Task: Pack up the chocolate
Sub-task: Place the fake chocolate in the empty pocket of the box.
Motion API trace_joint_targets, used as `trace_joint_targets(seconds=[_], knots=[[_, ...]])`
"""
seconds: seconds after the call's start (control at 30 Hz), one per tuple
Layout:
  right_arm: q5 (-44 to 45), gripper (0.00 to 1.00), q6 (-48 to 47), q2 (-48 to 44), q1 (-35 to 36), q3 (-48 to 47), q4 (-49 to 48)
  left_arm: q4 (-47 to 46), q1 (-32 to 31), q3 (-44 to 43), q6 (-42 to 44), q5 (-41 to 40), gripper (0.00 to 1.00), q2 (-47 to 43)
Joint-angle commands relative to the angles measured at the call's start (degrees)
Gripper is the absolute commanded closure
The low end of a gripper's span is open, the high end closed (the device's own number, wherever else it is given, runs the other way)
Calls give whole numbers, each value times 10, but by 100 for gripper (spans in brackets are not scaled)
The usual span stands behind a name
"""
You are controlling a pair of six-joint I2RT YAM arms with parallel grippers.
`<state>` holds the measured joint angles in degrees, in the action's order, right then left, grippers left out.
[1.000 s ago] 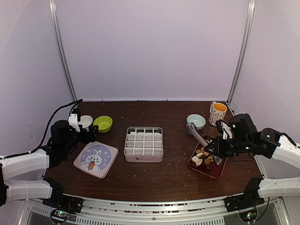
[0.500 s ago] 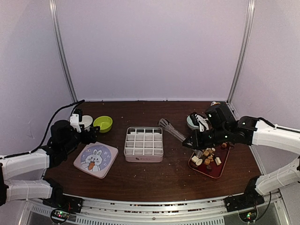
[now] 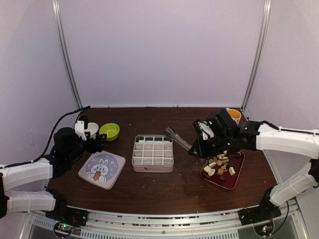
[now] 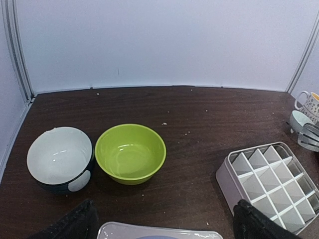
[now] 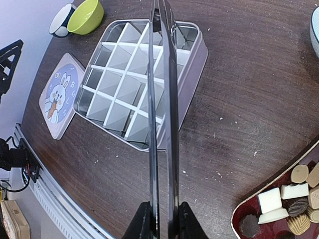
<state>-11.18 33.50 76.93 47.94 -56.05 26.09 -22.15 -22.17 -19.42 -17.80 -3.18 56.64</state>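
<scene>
Holding a pair of metal tongs [image 3: 177,138] by the handle end, the right gripper [image 3: 200,147] is clamped narrow on them. It hangs just right of the divided box [image 3: 152,168], between that box and the red tray [image 3: 227,183].

- Tongs: arms pressed nearly together and reaching left from the gripper. In the right wrist view the blades [image 5: 162,99] cross above the box's right-hand compartments, with the tips near its far edge. Whether anything sits between the tips cannot be told.
- Chocolate [image 3: 219,164]: a loose heap of cream, tan and dark brown pieces on the red tray, right of the divided box and well apart from it. The right wrist view shows white blocks and ribbed tan pieces at the tray's near-left corner [image 5: 279,199].
- Left gripper [image 3: 95,142]: jaws spread wide, holding nothing, left of the divided box. It hovers over the far edge of the rabbit-print lid [image 3: 102,170].
- Green bowl [image 3: 109,131] and dark bowl with a white inside [image 3: 90,129]: side by side, far-left of the divided box, beyond the left gripper.
- Mug [image 3: 232,118]: far-right of the divided box, behind the right arm.
- Pale blue bowl [image 4: 300,121]: seen from the left wrist, right of the box.
</scene>
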Motion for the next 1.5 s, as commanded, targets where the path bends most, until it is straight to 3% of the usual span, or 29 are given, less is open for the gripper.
trace_joint_targets(seconds=[0.0, 1.47], knots=[[36, 87, -14, 13, 3, -22, -9, -25, 3, -15, 8, 6, 3, 2], [39, 74, -21, 54, 7, -49, 10, -14, 2, -20, 10, -6, 3, 4]])
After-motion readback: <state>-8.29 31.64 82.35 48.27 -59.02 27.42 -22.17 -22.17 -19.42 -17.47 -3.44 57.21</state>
